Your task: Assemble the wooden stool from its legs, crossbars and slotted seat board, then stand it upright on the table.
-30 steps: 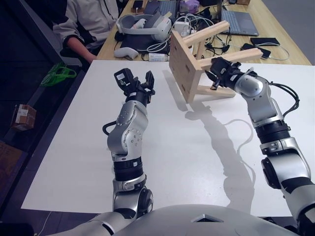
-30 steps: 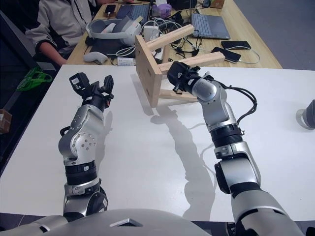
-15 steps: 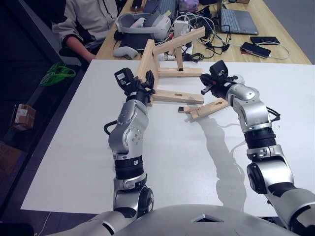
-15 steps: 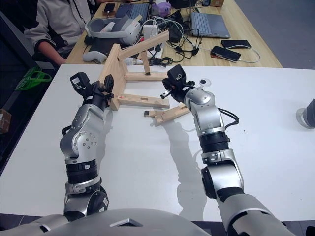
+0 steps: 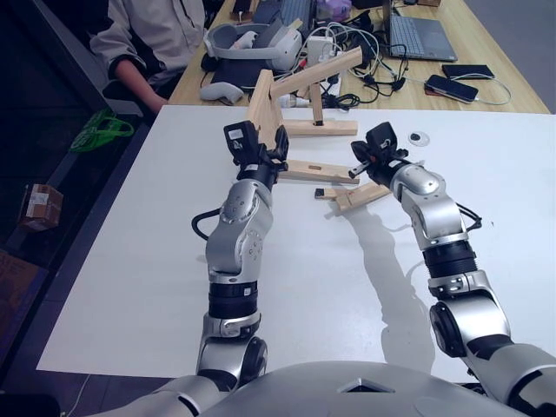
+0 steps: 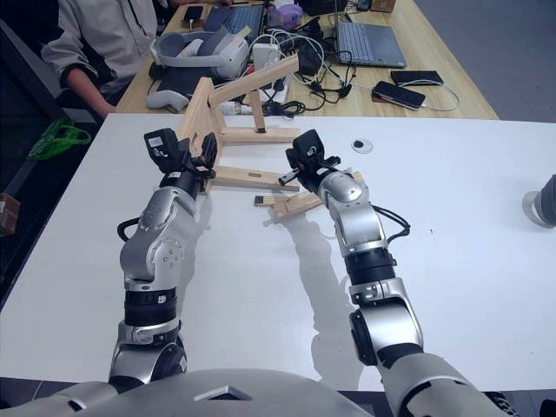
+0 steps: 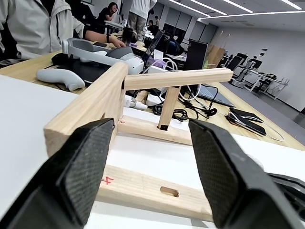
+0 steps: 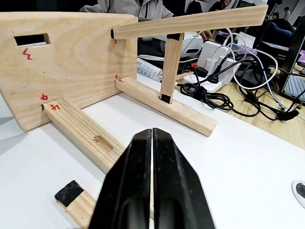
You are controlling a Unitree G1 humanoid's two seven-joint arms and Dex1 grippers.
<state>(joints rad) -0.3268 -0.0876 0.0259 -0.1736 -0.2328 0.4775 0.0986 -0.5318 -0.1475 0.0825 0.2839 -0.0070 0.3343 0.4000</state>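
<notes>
On the white bench (image 5: 347,287) the stool lies on its side, not fully built. Its one seat board (image 5: 261,97) stands on edge, and three legs stick out from it: one raised in the air (image 5: 320,69) and two flat on the bench, a far one (image 5: 317,128) and a near one (image 5: 321,172). One crossbar (image 5: 317,106) joins the raised leg to the far leg. A fourth leg (image 5: 360,196) lies loose just beside the end of the near leg, with a black pad (image 5: 320,192) on its tip. One slot (image 8: 31,39) in the seat board is open, and the near leg also has one slot (image 8: 102,141) with nothing in it.

The left gripper (image 5: 261,146) is at the lower edge of the seat board, fingers spread wide and holding nothing — if a pad touches the wood, I cannot tell. The right gripper (image 8: 152,143) hangs over the loose leg with both fingers pressed together, nothing between them.

Behind the white bench, a second bench (image 5: 495,95) carries one headset (image 5: 256,43), a laptop (image 5: 417,35), cables and two phones.
</notes>
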